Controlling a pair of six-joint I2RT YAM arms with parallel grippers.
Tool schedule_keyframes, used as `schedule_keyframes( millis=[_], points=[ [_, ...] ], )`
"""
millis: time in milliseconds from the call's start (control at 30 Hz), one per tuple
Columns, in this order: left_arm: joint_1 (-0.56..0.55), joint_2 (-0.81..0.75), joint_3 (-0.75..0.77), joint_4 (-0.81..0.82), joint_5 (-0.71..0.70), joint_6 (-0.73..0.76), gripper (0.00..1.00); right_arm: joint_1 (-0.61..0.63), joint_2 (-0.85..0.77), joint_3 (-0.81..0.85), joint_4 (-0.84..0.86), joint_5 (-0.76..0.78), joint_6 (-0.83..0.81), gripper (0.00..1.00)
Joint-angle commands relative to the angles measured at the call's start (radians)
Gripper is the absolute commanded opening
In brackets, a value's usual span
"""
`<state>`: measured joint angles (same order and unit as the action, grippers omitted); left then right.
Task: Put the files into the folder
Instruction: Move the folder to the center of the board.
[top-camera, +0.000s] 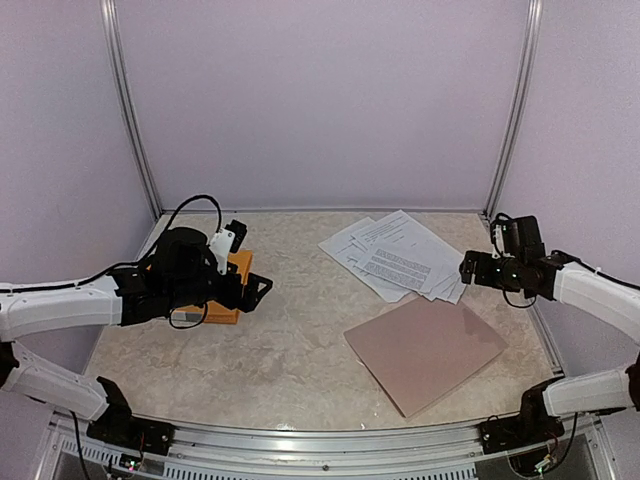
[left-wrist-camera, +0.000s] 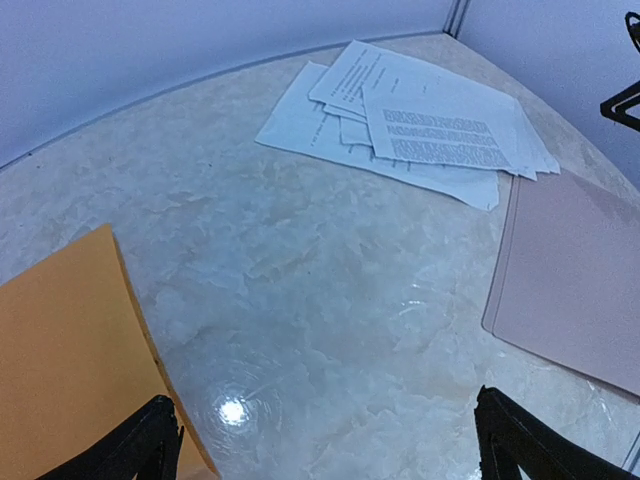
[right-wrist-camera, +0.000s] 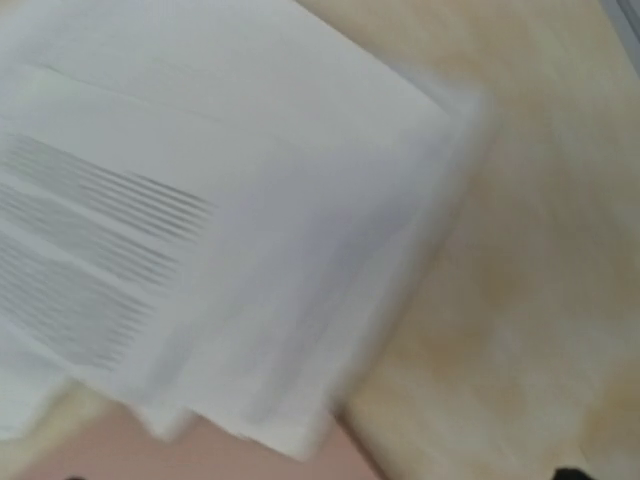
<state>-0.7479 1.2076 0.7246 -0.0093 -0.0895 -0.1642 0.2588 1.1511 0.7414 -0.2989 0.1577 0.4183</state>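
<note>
1. One marbled table (top-camera: 290, 350) carries everything. Both arms reach in from its near edge, so each side of the work area has its own arm.
2. One pink folder (top-camera: 425, 350) lies flat and closed at right of centre, within the right arm's reach. By my reading it has to be opened before it can take anything.
3. Several files (top-camera: 395, 255) lie fanned in a loose pile just behind the folder. Their near corners overlap its far edge, so none is inside yet.
4. One orange flat item (top-camera: 225, 290) sits under the left arm, well apart from the papers.
5. The left gripper (left-wrist-camera: 330, 445) hangs above the table with jaws wide and nothing between them.
6. The right gripper (top-camera: 468, 268) hovers at the right edge of the pile, jaws apart and empty, probably lining up for the sheets. Its wrist view is blurred.
</note>
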Motion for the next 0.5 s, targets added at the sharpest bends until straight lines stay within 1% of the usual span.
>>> schedule_keyframes(
  millis=[0, 67, 133, 267, 367, 467],
  points=[
    [-0.082, 0.081, 0.015, -0.006, 0.075, -0.048, 0.99, -0.126, -0.039, -0.079, -0.031, -0.199, 0.099, 0.99],
    [-0.117, 0.135, 0.023, 0.038, 0.083, -0.089, 0.99, -0.144, -0.032, -0.074, -0.057, -0.179, 0.103, 0.99],
    [-0.15, 0.191, 0.051, 0.048, 0.083, -0.134, 0.99, -0.162, -0.007, -0.082, -0.064, -0.207, 0.114, 0.99],
    [-0.229, 0.351, 0.149, 0.049, 0.064, -0.216, 0.99, -0.195, 0.049, -0.103, -0.068, -0.242, 0.135, 0.99],
    [-0.262, 0.435, 0.215, 0.045, 0.083, -0.283, 0.99, -0.211, 0.085, -0.108, -0.075, -0.254, 0.14, 0.99],
    [-0.274, 0.506, 0.267, 0.037, 0.141, -0.321, 0.99, -0.223, 0.102, -0.129, -0.064, -0.287, 0.145, 0.99]
  ],
)
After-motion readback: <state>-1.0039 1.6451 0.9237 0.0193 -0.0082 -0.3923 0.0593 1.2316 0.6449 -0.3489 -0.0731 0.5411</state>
